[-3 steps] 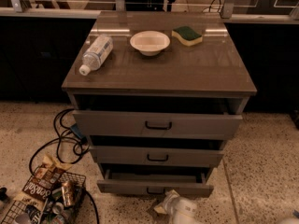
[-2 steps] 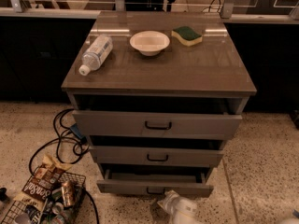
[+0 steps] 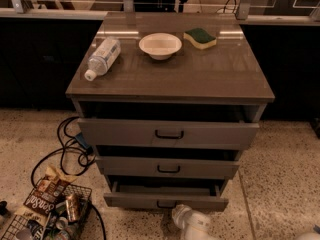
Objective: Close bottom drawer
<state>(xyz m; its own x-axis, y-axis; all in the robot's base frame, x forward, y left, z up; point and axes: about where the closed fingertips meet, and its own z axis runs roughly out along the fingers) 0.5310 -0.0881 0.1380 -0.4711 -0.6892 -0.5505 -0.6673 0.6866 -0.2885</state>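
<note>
The bottom drawer (image 3: 165,201) is the lowest of three grey drawers in the cabinet. It stands pulled out, with its grey tray showing behind the flat front and a small black handle (image 3: 166,204) at the middle. My white gripper (image 3: 189,220) is low in the camera view, just in front of and slightly right of that handle, close to the drawer front. The middle drawer (image 3: 167,167) and top drawer (image 3: 168,133) also sit partly out.
On the cabinet top (image 3: 210,79) lie a plastic bottle (image 3: 102,57), a white bowl (image 3: 160,45) and a yellow-green sponge (image 3: 200,37). Black cables (image 3: 67,149) and a wire basket (image 3: 45,219) with cans and snack bags sit on the floor at the left.
My gripper has barely moved at the bottom drawer's front. The drawers have not visibly moved.
</note>
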